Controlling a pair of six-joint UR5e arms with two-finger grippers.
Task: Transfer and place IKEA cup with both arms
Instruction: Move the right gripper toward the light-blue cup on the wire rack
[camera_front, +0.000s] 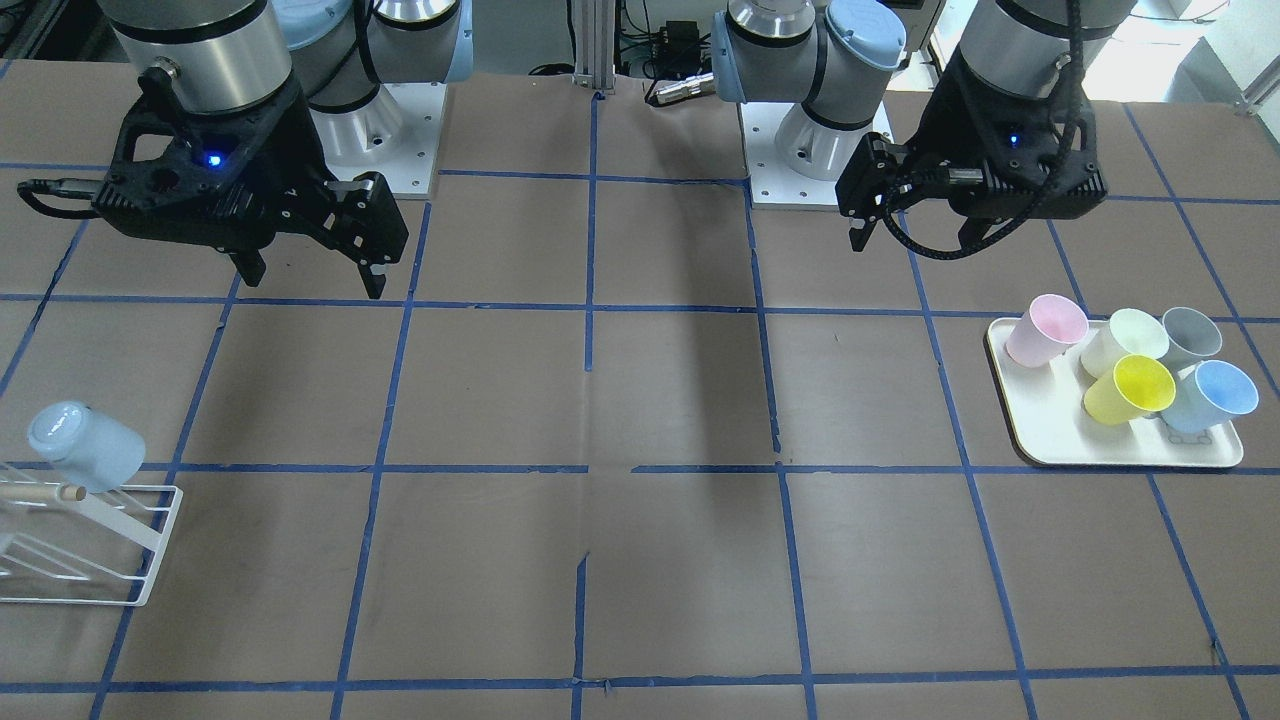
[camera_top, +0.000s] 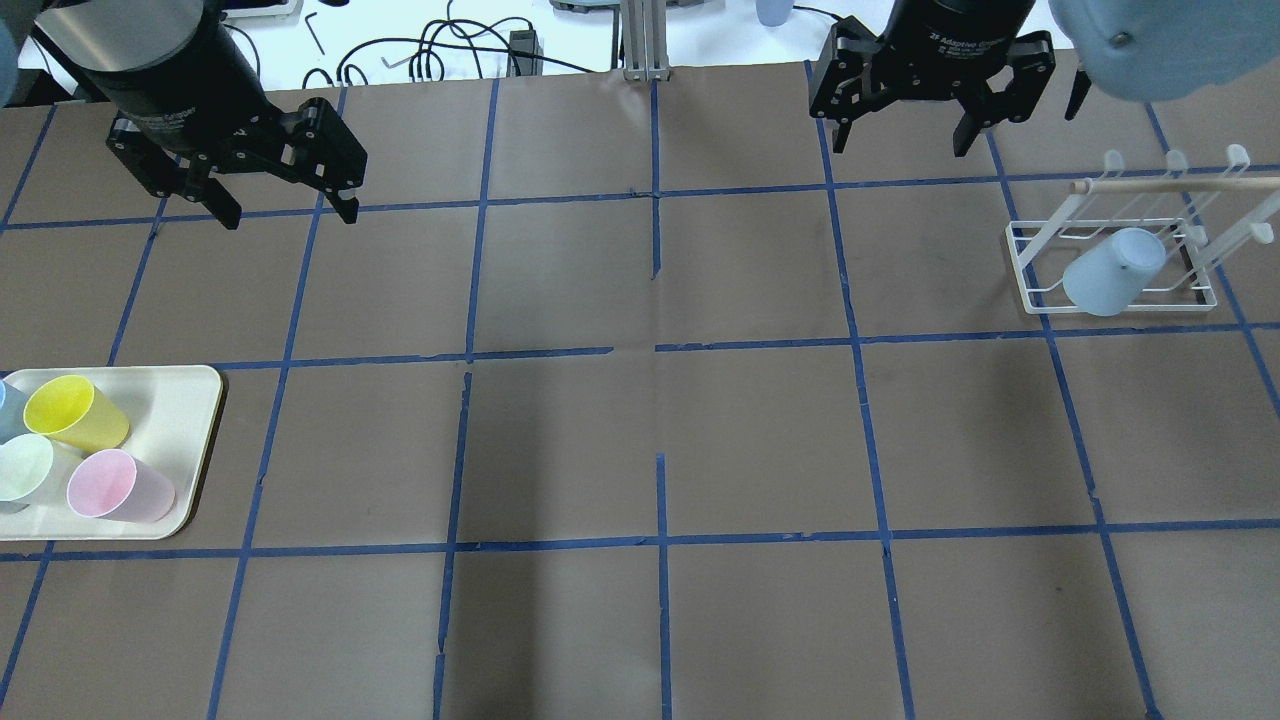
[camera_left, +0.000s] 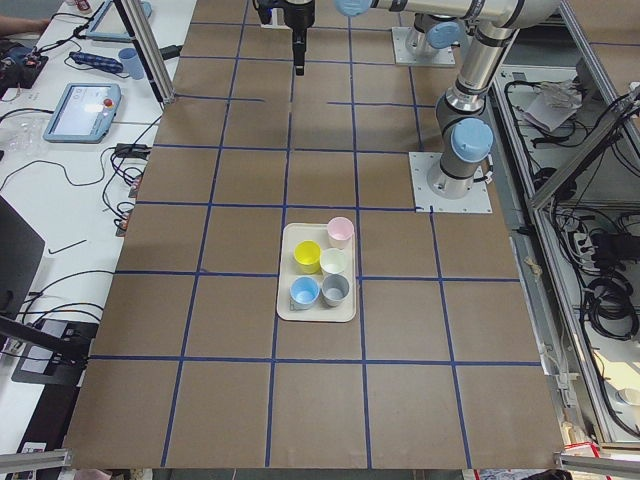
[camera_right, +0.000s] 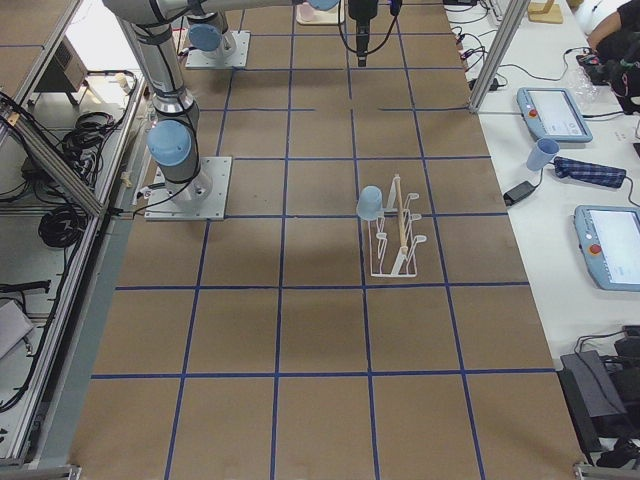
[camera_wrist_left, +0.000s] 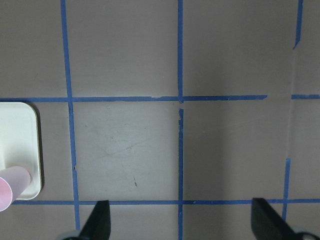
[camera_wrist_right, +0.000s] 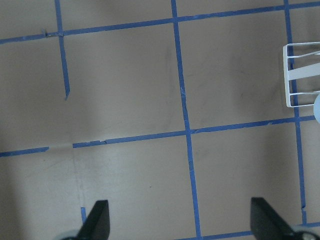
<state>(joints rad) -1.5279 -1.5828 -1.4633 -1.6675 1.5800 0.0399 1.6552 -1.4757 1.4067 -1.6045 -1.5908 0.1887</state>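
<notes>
IKEA cup (camera_top: 1112, 270) hangs mouth-down and tilted on the white wire rack (camera_top: 1150, 184). That's in the half of the bench (camera_top: 560, 450) by its R end, closer to the operators' long edge than to the robot's, approx. opposite the R arm's base. You've got the blue-taped grid stretching between rack and tray (camera_top: 190, 420), which sit well apart. The tray lies toward the L end, about mid-depth. L gripper (camera_top: 290, 218) and R gripper (camera_top: 903, 148) both hover high over the bench, fingers spread wide, empty, each well clear of rack, tray and cups. Tray holds 5 cups mouth-up, packed close: pink cup (camera_top: 120, 487), yellow cup (camera_top: 75, 412), pale green cup (camera_top: 22, 470), grey cup (camera_front: 1190, 335) and a twin blue cup (camera_front: 1210, 395). Blue and grey stand at the tray's end nearest the bench's L end.
</notes>
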